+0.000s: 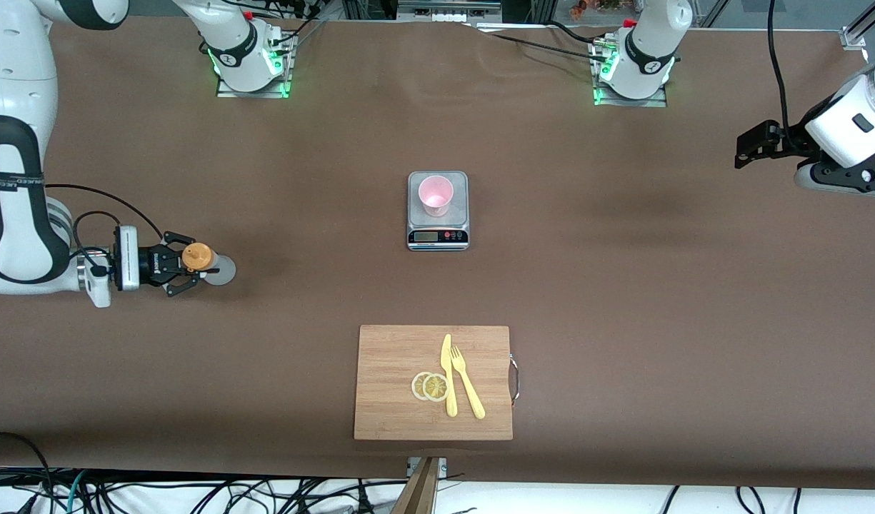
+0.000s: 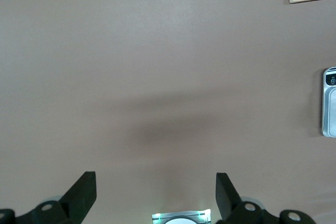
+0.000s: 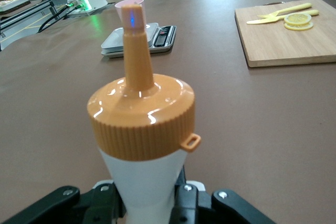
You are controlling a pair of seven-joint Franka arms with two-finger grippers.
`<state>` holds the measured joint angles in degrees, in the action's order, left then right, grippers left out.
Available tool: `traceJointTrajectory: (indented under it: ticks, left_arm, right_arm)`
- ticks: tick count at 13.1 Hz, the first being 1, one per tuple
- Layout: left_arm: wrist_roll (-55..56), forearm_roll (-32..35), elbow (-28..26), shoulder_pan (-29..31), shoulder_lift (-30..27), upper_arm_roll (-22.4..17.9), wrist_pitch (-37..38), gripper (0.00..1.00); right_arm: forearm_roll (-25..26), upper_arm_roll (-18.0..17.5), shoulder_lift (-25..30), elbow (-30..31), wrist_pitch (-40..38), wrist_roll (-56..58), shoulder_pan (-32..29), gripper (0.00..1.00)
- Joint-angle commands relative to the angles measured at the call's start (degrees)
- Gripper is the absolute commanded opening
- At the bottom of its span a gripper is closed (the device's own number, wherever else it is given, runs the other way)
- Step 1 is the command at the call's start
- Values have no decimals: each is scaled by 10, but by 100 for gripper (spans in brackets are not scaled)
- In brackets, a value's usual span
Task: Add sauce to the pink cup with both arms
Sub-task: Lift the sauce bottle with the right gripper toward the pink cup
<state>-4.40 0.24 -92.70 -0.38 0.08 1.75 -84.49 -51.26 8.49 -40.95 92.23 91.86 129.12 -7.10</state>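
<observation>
The right gripper (image 1: pixel 187 269) is clamped on the sauce bottle (image 3: pixel 142 135), held above the table. Toward the table's middle from it, the pink cup (image 1: pixel 435 195) stands on the scale (image 1: pixel 438 238). The left gripper (image 2: pixel 156 195) waits — fingers apart — over bare table.

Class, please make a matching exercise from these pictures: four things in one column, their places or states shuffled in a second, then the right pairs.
1. small pale pink plastic cup
2. whitish squeeze bottle with orange nozzle cap
3. round yellow lemon slices
4. left tool

A. on the bamboo cutting board
B. open, holding nothing
C. on the grey scale
D. gripped by the right tool

Pairs: 1-C, 2-D, 3-A, 4-B
</observation>
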Motion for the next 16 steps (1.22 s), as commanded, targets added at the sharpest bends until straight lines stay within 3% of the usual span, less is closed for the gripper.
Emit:
traceJointTrajectory:
  ticks: [1,7,11,16]
  left_arm:
    - [-6,-2,4,-4,-1,-3,7,100]
    - [-5,-2,4,-3,0,-3,15,100]
    - [-5,-2,4,-3,0,-3,19,100]
    - [-7,-2,4,-3,0,-4,19,100]
  right_arm:
    - [-2,31,49,21,31,-76,62,33]
    - [4,126,71,21,138,-234,282,33]
    - [74,133,84,19,189,-360,383,34]
    - [164,148,100,17,195,-510,483,35]
